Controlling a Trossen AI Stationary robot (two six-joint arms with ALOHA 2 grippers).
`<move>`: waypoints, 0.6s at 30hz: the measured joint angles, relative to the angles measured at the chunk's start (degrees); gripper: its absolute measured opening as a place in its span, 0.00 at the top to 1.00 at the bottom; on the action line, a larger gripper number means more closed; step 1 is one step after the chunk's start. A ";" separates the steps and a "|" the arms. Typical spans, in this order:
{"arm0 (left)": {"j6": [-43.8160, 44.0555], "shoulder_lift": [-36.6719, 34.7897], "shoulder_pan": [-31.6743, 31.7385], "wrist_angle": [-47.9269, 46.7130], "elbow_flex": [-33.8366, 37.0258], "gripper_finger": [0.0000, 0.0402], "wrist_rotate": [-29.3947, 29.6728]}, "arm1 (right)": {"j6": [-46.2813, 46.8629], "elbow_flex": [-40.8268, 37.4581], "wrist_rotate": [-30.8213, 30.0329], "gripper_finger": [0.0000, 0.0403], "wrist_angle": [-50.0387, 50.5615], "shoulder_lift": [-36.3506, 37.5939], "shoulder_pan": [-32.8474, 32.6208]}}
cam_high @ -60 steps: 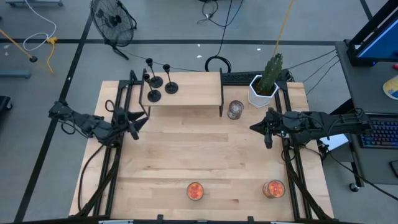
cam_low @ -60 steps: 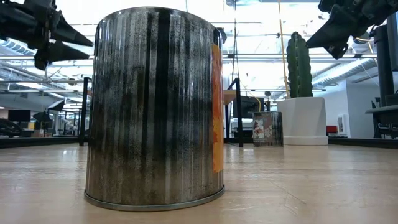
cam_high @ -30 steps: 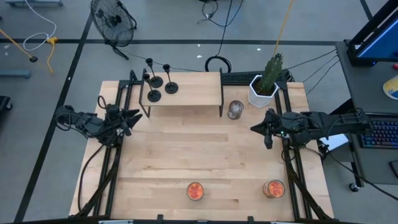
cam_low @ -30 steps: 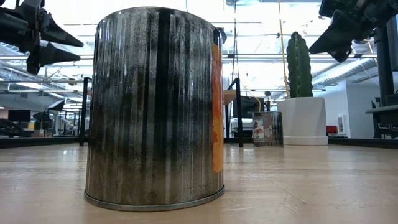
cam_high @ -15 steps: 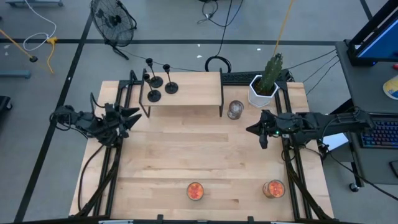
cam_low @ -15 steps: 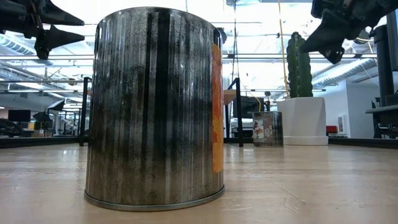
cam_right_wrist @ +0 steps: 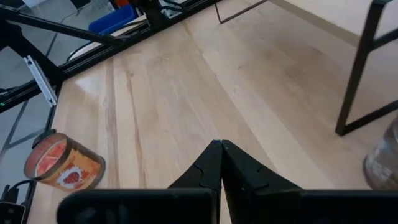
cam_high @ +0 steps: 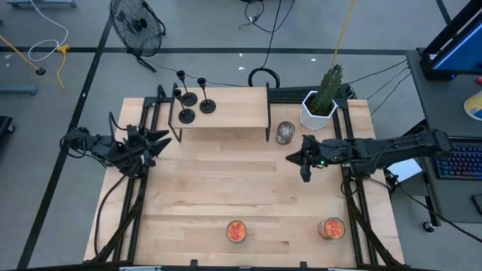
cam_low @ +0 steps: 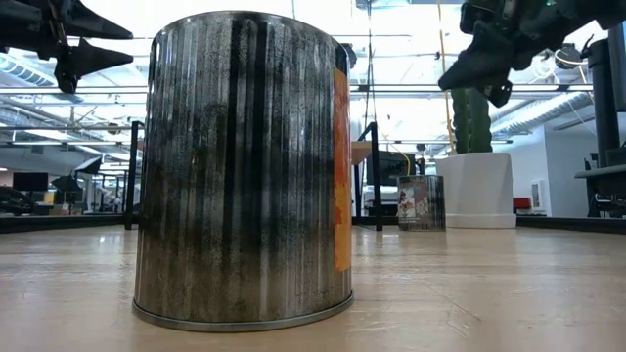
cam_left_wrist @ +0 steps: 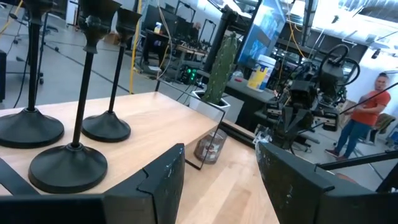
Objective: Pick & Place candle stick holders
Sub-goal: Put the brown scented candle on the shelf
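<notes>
Three candle stick holders wait on the raised shelf; neither claw holds anything.

Using the shelf (cam_high: 226, 119) as landmark: nearest the camera side of the desk (cam_high: 248, 196), well in front of the shelf, stand two orange-filled jars (cam_high: 236, 231). Closer to the shelf, the right claw (cam_high: 304, 168) hovers off its right front corner, fingers pressed together and empty; the left claw (cam_high: 160, 139) hangs just off its left end, fingers partly open, nothing between them. One grey ribbed jar (cam_high: 285, 133) sits beside the shelf's right leg. On the shelf's left end cluster the three black candle stick holders (cam_high: 186, 115), upright, bases close together. They look light, rigid, top-heavy and easily tipped; grip a stem (cam_left_wrist: 82, 93) low, above the disc base.
</notes>
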State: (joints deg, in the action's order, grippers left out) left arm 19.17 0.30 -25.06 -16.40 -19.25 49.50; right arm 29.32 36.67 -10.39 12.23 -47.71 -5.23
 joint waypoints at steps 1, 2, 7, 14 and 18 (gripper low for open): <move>-0.10 0.00 0.00 -0.01 0.00 0.48 -0.01 | 0.00 0.00 0.00 0.99 -0.93 -0.73 0.00; -0.33 0.00 0.00 -0.01 0.00 0.48 -0.03 | 0.00 0.00 0.00 0.99 -1.81 -1.44 0.00; -1.06 0.00 0.00 -0.02 0.00 0.48 -0.05 | -0.02 0.00 0.00 0.99 -5.54 -4.56 0.30; -3.64 0.00 0.00 -0.07 0.00 0.48 2.18 | -1.55 0.00 0.11 0.99 -8.83 -8.43 4.34; -3.43 0.00 0.00 -0.18 0.00 0.48 4.22 | -2.96 0.00 2.47 0.99 -11.52 -10.64 7.52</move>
State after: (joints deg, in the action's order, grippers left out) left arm 15.74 0.30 -25.05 -16.59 -19.25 53.72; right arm 26.36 36.67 -7.93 0.72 -58.34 2.29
